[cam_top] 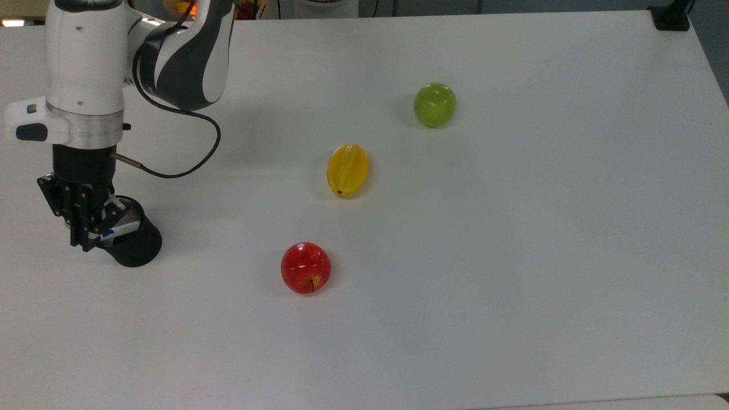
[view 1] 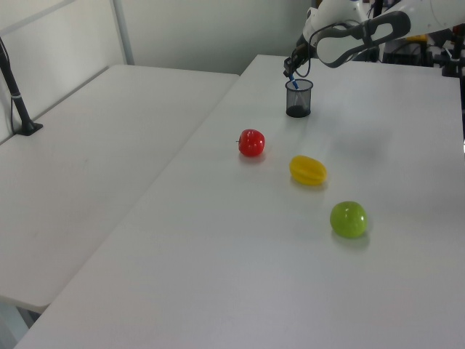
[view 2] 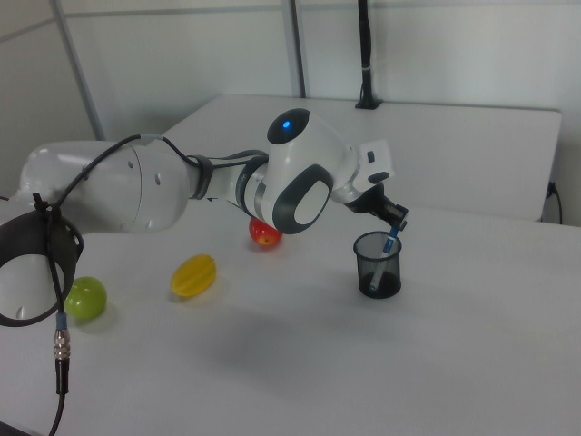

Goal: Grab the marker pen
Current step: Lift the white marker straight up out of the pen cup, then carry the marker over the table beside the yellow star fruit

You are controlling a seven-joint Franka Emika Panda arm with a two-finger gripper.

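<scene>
White table (cam_top: 512, 285) carries 3 fruits; at the top view's 9 o'clock, the claw (cam_top: 85, 236) grips the marker pen (view 2: 389, 247) standing in a black mesh cup (view 2: 378, 265).

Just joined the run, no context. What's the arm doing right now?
The Franka's gripper is at the rim of the black mesh cup, closed on the blue-capped top of the marker pen. The pen is tilted, its lower end inside the cup, so it is gripped but not yet out. The red apple, yellow fruit and green apple sit apart on the white table, none touched by the arm.
</scene>
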